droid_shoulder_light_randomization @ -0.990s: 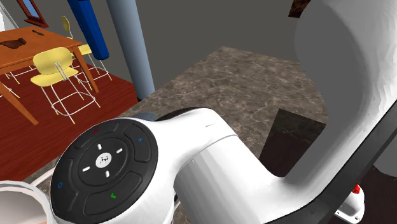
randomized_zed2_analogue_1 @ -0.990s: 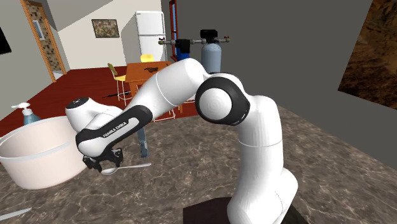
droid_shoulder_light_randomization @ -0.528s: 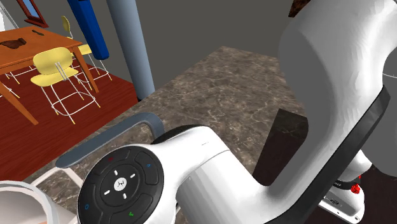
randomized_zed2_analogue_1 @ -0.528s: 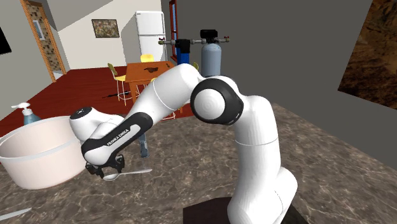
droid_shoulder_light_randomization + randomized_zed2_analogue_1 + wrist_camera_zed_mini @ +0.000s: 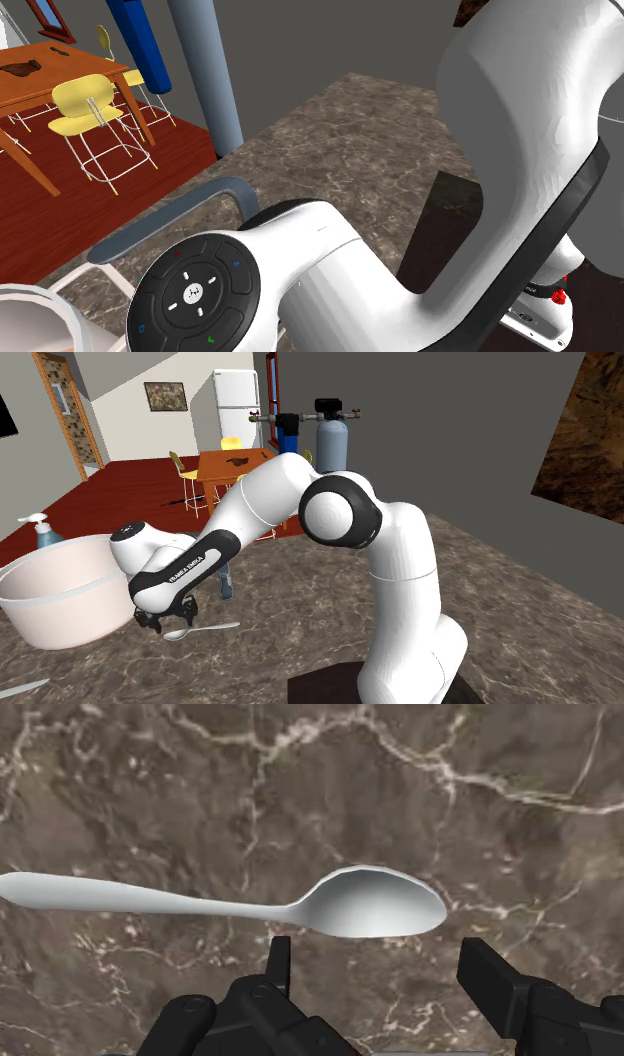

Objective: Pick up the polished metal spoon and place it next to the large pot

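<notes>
Your black two-finger tool [image 5: 377, 947] stands apart, straddling without touching the bowl of the slim, glossy grey metal spoon [image 5: 340, 904]. The spoon lies flat on the brown marbled stone table [image 5: 300, 784], near four o'clock of the big cream round pot [image 5: 60, 607] in the second exterior view. Expect it to be light, stiff and slippery, so pinch the neck.

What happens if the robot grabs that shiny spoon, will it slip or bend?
The spoon looks smooth and glossy, so it may slip between the fingers. Its thin handle is probably stiff. Its rounded bowl could rock on the counter if nudged.
</notes>
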Controlling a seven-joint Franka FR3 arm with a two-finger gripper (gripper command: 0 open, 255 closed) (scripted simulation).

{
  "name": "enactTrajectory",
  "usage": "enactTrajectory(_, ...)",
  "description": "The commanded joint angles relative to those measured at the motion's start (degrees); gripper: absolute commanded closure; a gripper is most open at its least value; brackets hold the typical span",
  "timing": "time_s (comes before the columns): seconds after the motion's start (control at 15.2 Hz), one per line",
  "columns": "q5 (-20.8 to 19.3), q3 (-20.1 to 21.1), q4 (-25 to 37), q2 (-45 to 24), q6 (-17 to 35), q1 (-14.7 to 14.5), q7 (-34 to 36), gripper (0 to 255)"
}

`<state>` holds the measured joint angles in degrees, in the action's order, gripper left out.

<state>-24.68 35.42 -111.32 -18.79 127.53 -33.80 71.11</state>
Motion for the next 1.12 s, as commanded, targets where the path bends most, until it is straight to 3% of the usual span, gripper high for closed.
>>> enactTrajectory(0.0, 0.0, 0.0, 0.0, 0.0, 0.0, 0.0, 0.0, 0)
enactTrajectory(0.26, 0.0, 0.0, 0.0, 0.0, 0.0, 0.0, 0.0, 0)
enactTrajectory(0.53, 4.0, 1.8, 2.1, 4.3, -5.4, 0.8, -2.5, 0)
enactTrajectory(1.06, 4.0, 1.8, 2.1, 4.3, -5.4, 0.8, -2.5, 0)
